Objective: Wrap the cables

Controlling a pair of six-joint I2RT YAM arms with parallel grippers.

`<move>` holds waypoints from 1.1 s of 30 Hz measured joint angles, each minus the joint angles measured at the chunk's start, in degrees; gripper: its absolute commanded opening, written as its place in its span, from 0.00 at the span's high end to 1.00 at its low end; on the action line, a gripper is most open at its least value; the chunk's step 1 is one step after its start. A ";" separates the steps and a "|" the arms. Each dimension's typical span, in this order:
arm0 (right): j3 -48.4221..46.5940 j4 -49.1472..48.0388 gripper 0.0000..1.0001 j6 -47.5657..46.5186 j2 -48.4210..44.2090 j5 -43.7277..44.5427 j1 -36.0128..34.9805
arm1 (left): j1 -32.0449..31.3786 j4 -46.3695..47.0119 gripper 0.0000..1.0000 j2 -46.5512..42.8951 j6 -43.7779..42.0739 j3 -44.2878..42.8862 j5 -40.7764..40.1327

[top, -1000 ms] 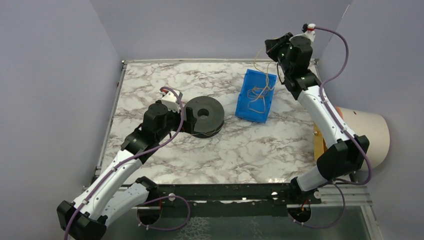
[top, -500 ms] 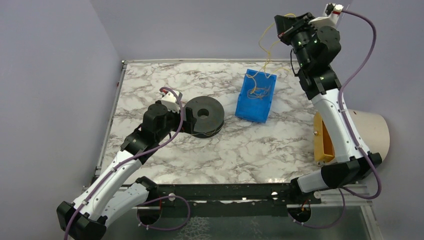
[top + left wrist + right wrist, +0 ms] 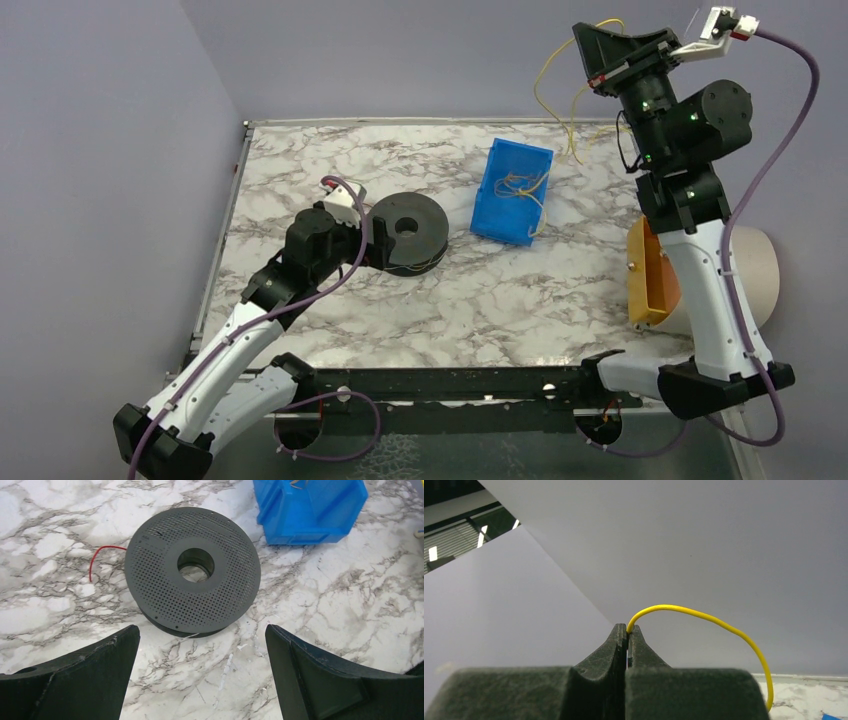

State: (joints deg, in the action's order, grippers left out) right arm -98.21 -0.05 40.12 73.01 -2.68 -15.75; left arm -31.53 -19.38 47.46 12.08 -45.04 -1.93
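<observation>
A black perforated spool (image 3: 408,230) lies flat on the marble table; it also shows in the left wrist view (image 3: 192,569), with a red wire (image 3: 97,560) trailing from its left side. My left gripper (image 3: 366,238) is open and empty just left of the spool, its tips well above the table (image 3: 202,635). My right gripper (image 3: 592,62) is raised high at the back right, shut on a yellow cable (image 3: 550,85) that loops from its tips (image 3: 628,628) and hangs down (image 3: 724,627). A blue bin (image 3: 513,190) holds several more thin cables (image 3: 520,186).
An orange bin (image 3: 650,275) and a beige cylinder (image 3: 755,275) sit at the table's right edge by the right arm. Purple walls close in the left, back and right. A metal rail (image 3: 450,385) runs along the near edge.
My right gripper has risen up and to the right, lifting the yellow cable out of the blue bin. The left arm and spool have not moved.
</observation>
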 measured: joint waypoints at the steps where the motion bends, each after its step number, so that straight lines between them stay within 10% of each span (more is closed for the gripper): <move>1: 0.90 -0.07 0.99 0.37 -1.05 -0.81 0.00 | 0.02 0.15 0.01 0.02 -0.20 0.13 0.85; 33: 20.31 -3.89 0.99 15.23 -20.81 -32.65 0.00 | -9.07 19.93 0.01 7.78 4.79 2.36 36.61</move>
State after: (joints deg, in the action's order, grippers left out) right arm -77.91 -3.95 55.35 52.21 -35.33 -15.75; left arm -40.60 0.56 55.24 16.86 -42.68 34.68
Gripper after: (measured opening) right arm 0.023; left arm 0.990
